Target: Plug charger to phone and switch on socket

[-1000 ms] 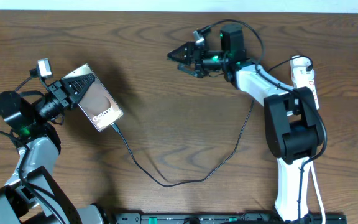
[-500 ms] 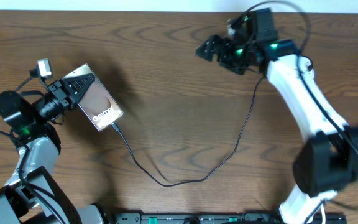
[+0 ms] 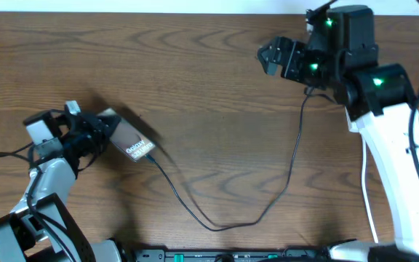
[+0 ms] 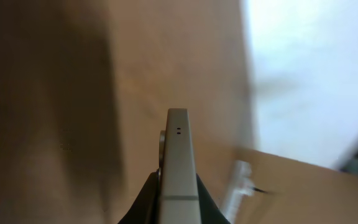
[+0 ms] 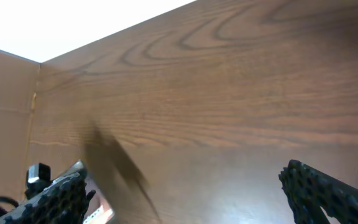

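Note:
The phone (image 3: 135, 144) is lifted at the left of the table, tilted, with my left gripper (image 3: 108, 131) shut on its upper end. In the left wrist view the phone's silvery edge (image 4: 178, 162) stands between the two black fingers (image 4: 143, 208). The charger (image 3: 217, 226), a thin black cable, meets the phone's lower end, loops down across the table and climbs beneath the right arm. My right gripper (image 3: 271, 57) hangs open and empty near the table's back edge, right of centre, fingers (image 5: 328, 193) wide apart. The socket is hidden.
The white right arm (image 3: 391, 153) spans the table's right side from the front edge to the back. The left arm's base (image 3: 42, 182) sits at the front left. A black rail (image 3: 231, 255) lines the front edge. A blurred white object (image 4: 238, 183) lies beyond the phone.
The right arm has swung right and toward the back, now covering where the socket lay. The left gripper has brought the phone down and turned it, dragging the cable end along.

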Robot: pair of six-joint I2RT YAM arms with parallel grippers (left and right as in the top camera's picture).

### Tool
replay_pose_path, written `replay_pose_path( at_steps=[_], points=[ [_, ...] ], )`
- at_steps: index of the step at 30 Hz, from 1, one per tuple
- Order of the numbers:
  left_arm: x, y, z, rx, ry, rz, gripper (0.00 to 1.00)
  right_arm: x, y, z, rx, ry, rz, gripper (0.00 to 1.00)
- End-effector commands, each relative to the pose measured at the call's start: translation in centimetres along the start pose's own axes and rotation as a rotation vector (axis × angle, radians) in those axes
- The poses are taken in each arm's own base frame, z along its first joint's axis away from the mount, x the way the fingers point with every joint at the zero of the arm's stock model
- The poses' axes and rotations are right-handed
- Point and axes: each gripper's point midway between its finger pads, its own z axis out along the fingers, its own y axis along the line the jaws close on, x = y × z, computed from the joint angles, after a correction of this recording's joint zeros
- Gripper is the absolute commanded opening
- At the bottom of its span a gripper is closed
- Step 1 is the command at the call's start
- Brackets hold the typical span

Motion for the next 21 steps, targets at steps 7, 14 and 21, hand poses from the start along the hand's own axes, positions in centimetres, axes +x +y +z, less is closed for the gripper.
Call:
replay_pose_path(
  at_steps=[7,14,21],
  points=[
    [1.0,5.3,3.2,-0.270,-0.008,0.056,0.08,1.4,-1.6,-0.8,0.118,0.028,-0.014,0.96],
    [2.7,7.5,4.6,-0.318,0.063,0.021,0.07,2.0,-1.7,-0.9,0.130,0.048,-0.015,0.95],
    [2.8,7.6,4.7,-0.321,0.067,0.017,0.08,2.0,-1.7,-0.9,0.131,0.050,-0.014,0.96]
  ],
)
